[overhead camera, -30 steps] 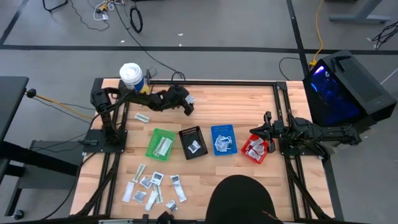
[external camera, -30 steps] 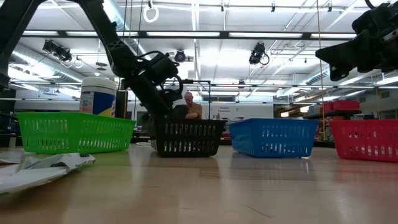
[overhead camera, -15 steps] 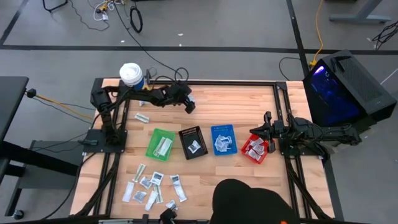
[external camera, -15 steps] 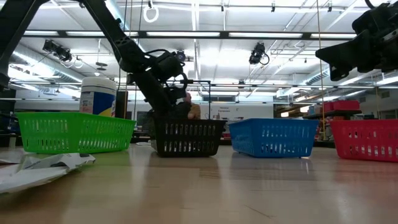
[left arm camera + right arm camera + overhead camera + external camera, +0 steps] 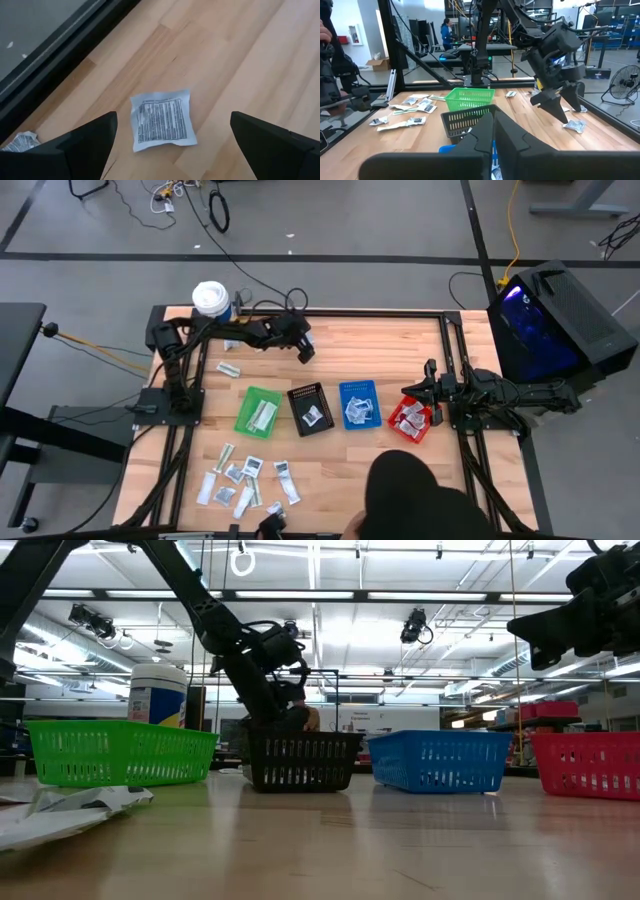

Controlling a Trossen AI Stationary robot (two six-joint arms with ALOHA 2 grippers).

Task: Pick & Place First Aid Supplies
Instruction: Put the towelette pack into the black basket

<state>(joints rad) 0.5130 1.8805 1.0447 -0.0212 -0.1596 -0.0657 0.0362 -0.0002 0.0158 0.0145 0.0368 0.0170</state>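
White sachet point(image 5: 163, 118) w/ printed text, flat on bare wood near table's far edge point(image 5: 370, 315), framed between left gripper point(image 5: 303, 348) fingers point(image 5: 82, 142), spread wide, hovering, not touching. More sachets piled at near left corner point(image 5: 245, 480); some in green point(image 5: 258, 410), black point(image 5: 311, 409), blue point(image 5: 359, 404), red bins point(image 5: 413, 420). Right gripper point(image 5: 412, 390) pinched closed, empty, above red bin.

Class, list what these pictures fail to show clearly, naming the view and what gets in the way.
- Printing on the sachet below the open left hand: left wrist view, too small to read.
- Contents of the black bin: low view, hidden by its mesh wall.
- Loose sachets at the table's near edge: high view, too small to tell apart.
- Table edge beside them: high view, covered by a person's head.
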